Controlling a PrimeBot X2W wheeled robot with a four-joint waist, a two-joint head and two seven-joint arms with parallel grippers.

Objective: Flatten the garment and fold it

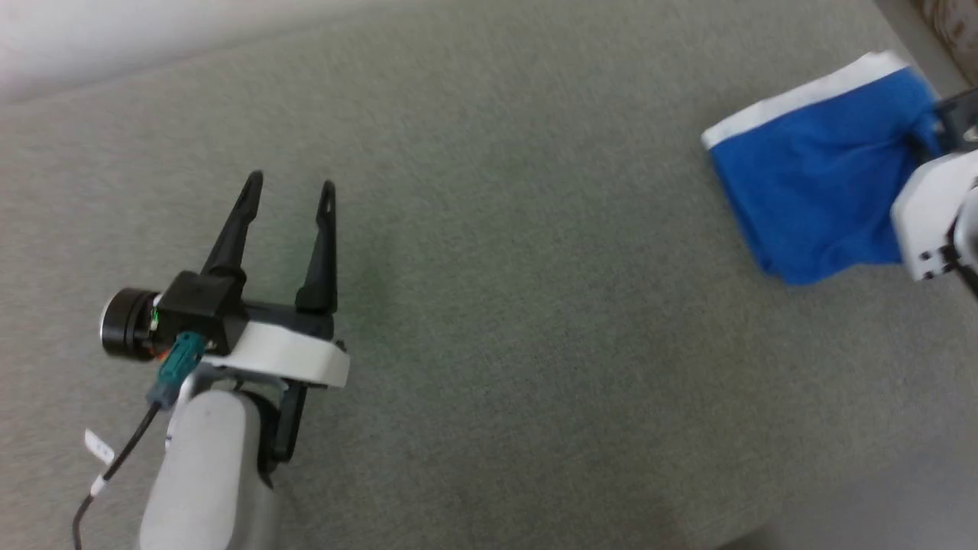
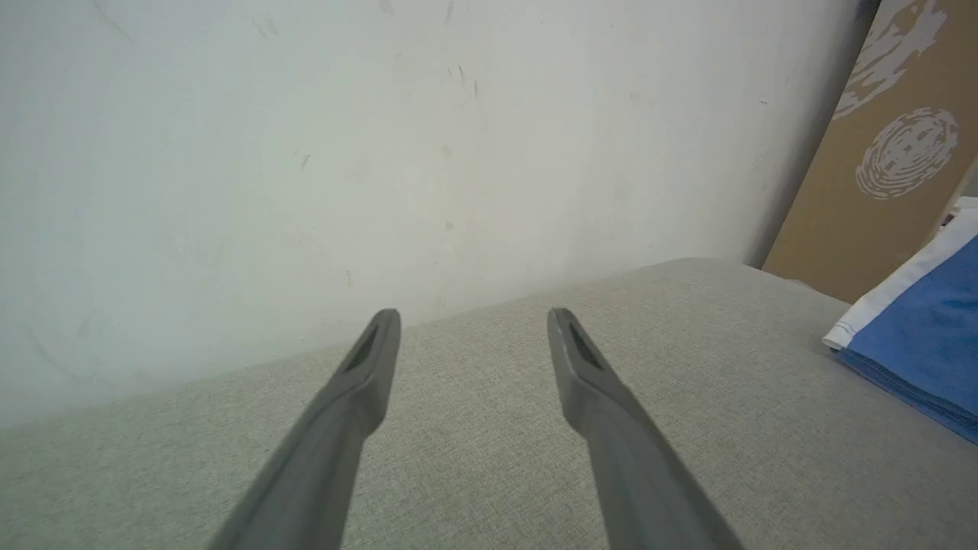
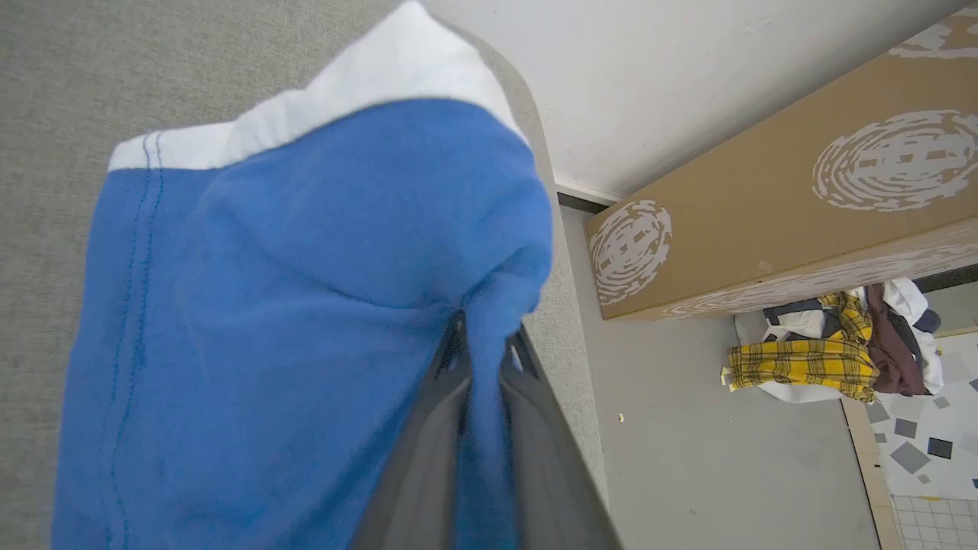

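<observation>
Blue, white-banded garment [image 1: 810,183] bunches up, pinched by the right gripper [image 3: 485,347].

What I saw around the claws from my remote station

A grey woven surface [image 1: 535,344] lay beneath and ahead of the left claw [image 1: 290,187], and it ended at a scuffed white wall [image 2: 306,153] beyond its tips. To the right of the right claw [image 3: 489,336], in its wrist view, I saw a long cardboard box [image 3: 764,206] printed with white swirls, a grey floor [image 3: 726,473], a heap of clothes [image 3: 825,359] with yellow plaid among them just beside the box, and patterned tiles [image 3: 924,451] near the heap.
</observation>
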